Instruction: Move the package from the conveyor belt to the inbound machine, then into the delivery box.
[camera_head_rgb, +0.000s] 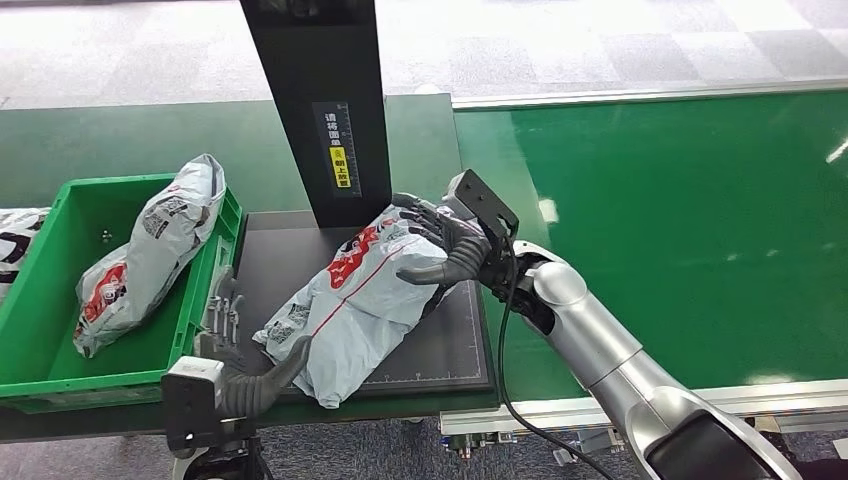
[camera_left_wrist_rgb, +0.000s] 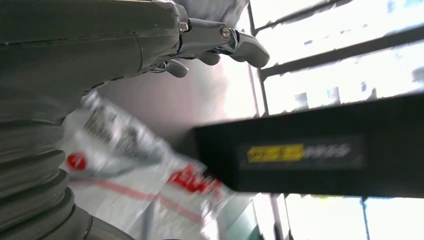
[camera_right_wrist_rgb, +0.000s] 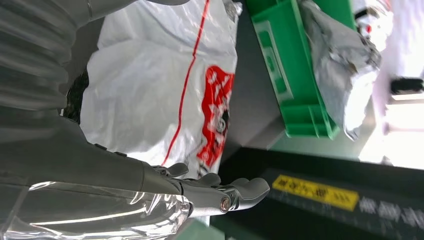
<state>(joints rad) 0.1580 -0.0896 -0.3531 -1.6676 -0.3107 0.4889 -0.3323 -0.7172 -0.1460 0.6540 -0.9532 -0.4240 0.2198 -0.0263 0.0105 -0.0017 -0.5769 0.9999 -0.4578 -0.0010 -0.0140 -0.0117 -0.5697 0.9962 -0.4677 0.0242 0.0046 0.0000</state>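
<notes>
The right hand (camera_head_rgb: 445, 245) rests spread-fingered on the crumpled grey plastic package (camera_head_rgb: 350, 305); the left hand (camera_head_rgb: 240, 345) is close to its lower end, fingers apart.

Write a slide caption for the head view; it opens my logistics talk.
The right hand, with the left hand close by, rests on a grey package lying on the inbound machine's black plate.

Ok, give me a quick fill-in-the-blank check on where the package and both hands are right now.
1. The package lies on the black ____ of the inbound machine.
2. The right hand rests on the package end nearest the black ____.
3. The crate beside the machine, with another package in it, is coloured ____.
4. The left hand is close to the package's ____ end, nearest the robot.

Missing words: platform; post; green; lower
</notes>
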